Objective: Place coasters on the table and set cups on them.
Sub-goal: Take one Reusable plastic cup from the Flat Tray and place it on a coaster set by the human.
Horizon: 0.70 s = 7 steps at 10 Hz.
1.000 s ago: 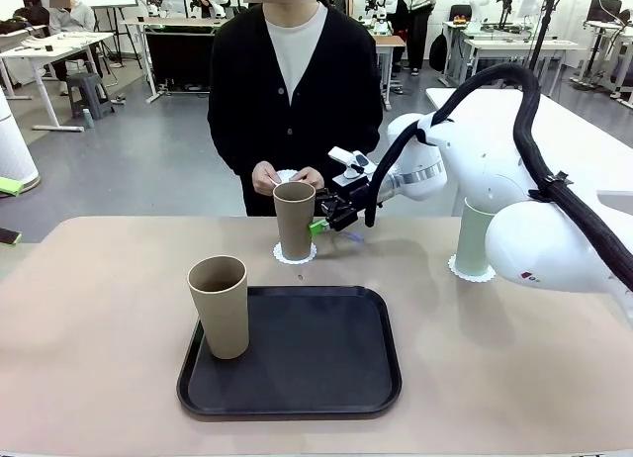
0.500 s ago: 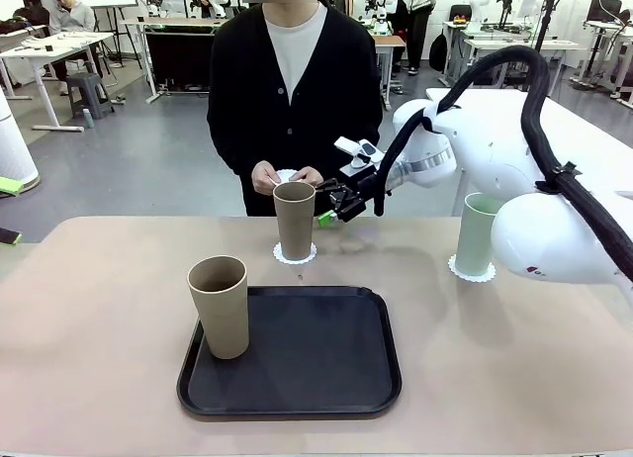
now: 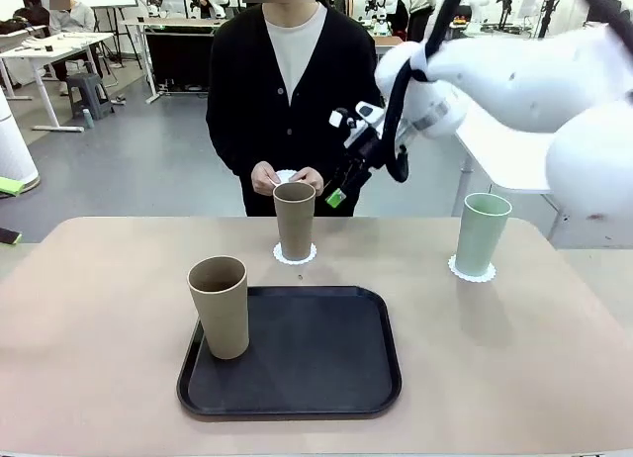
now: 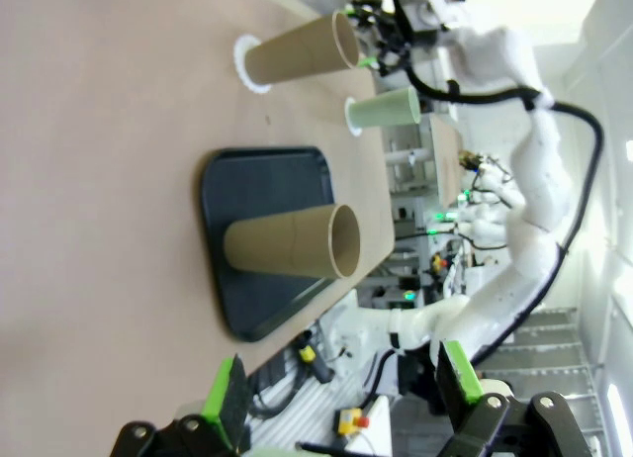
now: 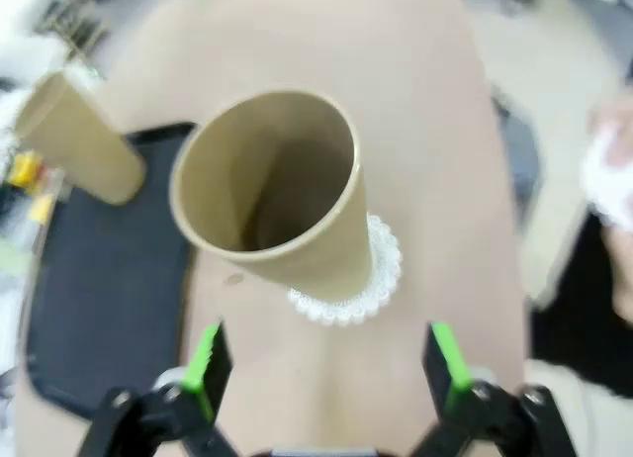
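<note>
A tan cup point(image 3: 295, 221) stands on a lacy white coaster point(image 3: 295, 253) at the far middle of the table point(image 3: 99, 309). My right gripper point(image 3: 341, 186) hangs open and empty just right of that cup's rim, above the table. From the right wrist, the same cup point(image 5: 272, 195) and its coaster point(image 5: 368, 279) lie beyond the open gripper point(image 5: 326, 363). A mint cup point(image 3: 482, 232) stands on a coaster point(image 3: 472, 271) at the right. Another tan cup point(image 3: 220, 307) stands on the black tray point(image 3: 297, 353). My left gripper point(image 4: 341, 398) is open and empty.
A person stands at the far side, both hands holding a white coaster point(image 3: 287, 177) just behind the middle cup. The tray sits near the table's front centre. In the left wrist view the tray point(image 4: 267, 190) and all three cups lie well ahead.
My right gripper has drawn up and away from the middle tan cup, still open. The right arm has lifted, uncovering the mint cup. The cups have not moved.
</note>
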Each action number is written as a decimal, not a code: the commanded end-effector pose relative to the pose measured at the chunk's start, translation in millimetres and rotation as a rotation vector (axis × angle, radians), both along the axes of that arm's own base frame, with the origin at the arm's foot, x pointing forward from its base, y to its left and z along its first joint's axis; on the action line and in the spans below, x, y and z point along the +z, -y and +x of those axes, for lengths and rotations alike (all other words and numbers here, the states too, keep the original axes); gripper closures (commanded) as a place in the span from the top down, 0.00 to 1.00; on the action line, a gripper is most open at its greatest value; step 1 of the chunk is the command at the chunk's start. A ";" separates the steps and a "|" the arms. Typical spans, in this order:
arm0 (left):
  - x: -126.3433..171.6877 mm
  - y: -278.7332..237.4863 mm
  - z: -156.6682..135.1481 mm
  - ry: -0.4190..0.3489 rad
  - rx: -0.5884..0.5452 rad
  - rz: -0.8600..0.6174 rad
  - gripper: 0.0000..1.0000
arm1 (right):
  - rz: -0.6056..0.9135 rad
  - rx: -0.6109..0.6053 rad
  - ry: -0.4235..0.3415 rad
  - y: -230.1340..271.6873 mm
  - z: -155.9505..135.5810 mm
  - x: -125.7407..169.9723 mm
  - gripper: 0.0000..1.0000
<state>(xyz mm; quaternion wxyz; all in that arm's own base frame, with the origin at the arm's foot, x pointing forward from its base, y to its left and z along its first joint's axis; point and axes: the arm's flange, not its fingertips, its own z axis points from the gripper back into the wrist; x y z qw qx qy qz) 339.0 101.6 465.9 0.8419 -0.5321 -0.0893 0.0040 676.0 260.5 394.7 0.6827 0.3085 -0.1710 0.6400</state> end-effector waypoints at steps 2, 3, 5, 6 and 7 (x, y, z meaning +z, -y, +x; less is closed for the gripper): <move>1.4 -0.7 -0.7 0.010 -0.001 -0.011 1.00 | -0.335 -0.400 -0.087 16.9 -102.1 66.6 1.00; 1.4 -0.7 -0.7 0.010 -0.001 -0.011 1.00 | -0.407 -0.500 -0.127 21.1 -117.3 80.9 1.00; 1.4 -0.7 -0.7 0.010 -0.001 -0.011 1.00 | -0.551 -0.618 -0.207 17.8 -153.3 110.5 1.00; 1.4 -0.7 -0.7 0.010 -0.001 -0.011 1.00 | -0.592 -0.697 -0.180 13.7 -156.0 121.5 1.00; 1.4 -0.7 -0.7 0.010 -0.001 -0.011 1.00 | -0.592 -0.725 -0.152 8.2 -154.4 125.2 1.00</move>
